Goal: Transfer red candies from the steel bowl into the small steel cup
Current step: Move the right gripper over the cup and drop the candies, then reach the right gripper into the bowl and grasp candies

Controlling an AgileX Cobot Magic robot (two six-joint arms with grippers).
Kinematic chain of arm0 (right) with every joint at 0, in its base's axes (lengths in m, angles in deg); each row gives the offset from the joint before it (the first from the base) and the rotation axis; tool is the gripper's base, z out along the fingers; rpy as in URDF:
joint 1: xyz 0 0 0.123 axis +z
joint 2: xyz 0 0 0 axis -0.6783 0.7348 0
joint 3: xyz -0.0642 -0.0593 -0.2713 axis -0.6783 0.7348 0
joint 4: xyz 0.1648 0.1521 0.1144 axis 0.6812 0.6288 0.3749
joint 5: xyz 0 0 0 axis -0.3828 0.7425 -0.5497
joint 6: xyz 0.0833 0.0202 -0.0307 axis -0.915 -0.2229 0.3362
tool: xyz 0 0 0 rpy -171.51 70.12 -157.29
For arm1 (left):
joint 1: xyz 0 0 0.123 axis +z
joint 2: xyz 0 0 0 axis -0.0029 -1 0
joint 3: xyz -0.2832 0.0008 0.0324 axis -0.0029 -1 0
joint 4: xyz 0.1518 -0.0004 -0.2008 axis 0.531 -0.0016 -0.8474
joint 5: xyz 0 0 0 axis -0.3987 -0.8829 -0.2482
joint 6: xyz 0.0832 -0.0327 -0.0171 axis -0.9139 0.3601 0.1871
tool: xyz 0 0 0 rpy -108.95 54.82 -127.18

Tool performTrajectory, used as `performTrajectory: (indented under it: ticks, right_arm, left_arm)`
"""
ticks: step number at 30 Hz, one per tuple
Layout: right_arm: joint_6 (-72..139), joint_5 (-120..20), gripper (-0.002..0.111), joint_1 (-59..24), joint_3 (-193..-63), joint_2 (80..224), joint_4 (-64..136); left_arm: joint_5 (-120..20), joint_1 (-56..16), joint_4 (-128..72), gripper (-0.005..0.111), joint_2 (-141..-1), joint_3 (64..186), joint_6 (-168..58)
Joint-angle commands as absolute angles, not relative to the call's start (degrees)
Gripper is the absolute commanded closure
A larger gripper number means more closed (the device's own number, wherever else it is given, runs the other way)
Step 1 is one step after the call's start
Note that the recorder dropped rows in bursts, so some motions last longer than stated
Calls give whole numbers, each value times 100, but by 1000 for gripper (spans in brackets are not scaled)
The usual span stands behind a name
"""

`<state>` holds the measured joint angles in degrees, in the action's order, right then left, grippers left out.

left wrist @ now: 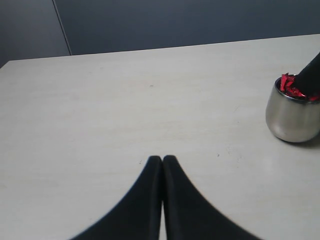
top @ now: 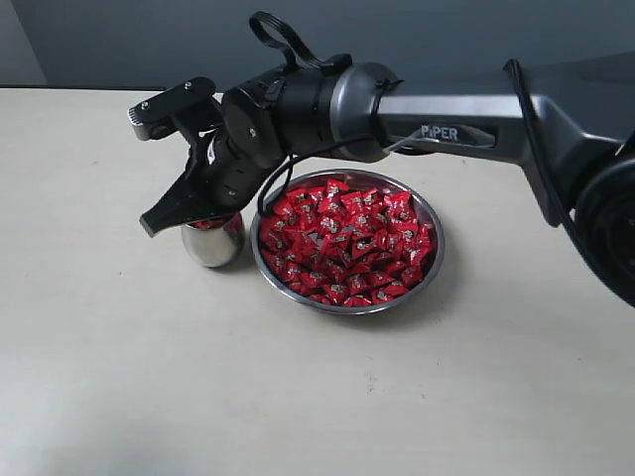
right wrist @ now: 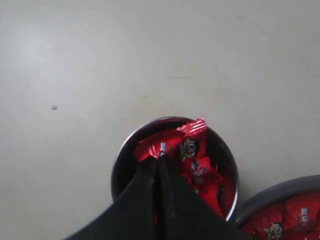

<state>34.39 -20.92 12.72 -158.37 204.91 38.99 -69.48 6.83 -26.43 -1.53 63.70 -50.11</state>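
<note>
The steel bowl (top: 438, 246) sits mid-table, heaped with red candies (top: 347, 243); its rim (right wrist: 280, 192) also edges the right wrist view. Just left of the bowl stands the small steel cup (top: 211, 250), with several red candies (right wrist: 197, 160) inside. My right gripper (top: 151, 224) reaches across over the cup, its tips (right wrist: 161, 159) above the cup's mouth and shut on a red candy whose wrapper pokes out at the tip. My left gripper (left wrist: 162, 159) is shut with nothing in it, above bare table, well away from the cup (left wrist: 292, 117).
The pale table (top: 119, 377) stretches wide in front and to the left. The right arm's dark body (top: 437, 134) spans above the bowl's far side. A dark wall runs behind the table.
</note>
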Motion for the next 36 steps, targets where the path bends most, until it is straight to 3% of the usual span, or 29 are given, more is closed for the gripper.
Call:
performTrajectory:
  ticks: [1,3,5,17,24,28,36]
  right_arm:
    - [3475,-1996,91,1272,-15882,20477,3802]
    - [3475,-1996,78,1272,-15882,20477,3802]
    - [3475,-1970,73,1272,-15948,20465,3802]
    - [3410,-1311,73,1272,-16033,19551,3636]
    - [1418,-980,73,999,-14866,18802,1111]
    - [1404,-1591,73,309,-14067,18735,1581]
    - [2458,-2108,73,-333,-13906,19145,2857]
  left_arm:
    - [-6918,637,-2632,106,-125,6418,-5001]
    - [-6918,637,-2632,106,-125,6418,-5001]
    - [-6918,637,-2632,106,-125,6418,-5001]
    - [-6918,637,-2632,106,-125,6418,-5001]
    - [-6918,637,-2632,106,-125,6418,-5001]
    - [-6918,637,-2632,106,-125,6418,-5001]
    - [-6918,637,-2632,106,-125,6418,-5001]
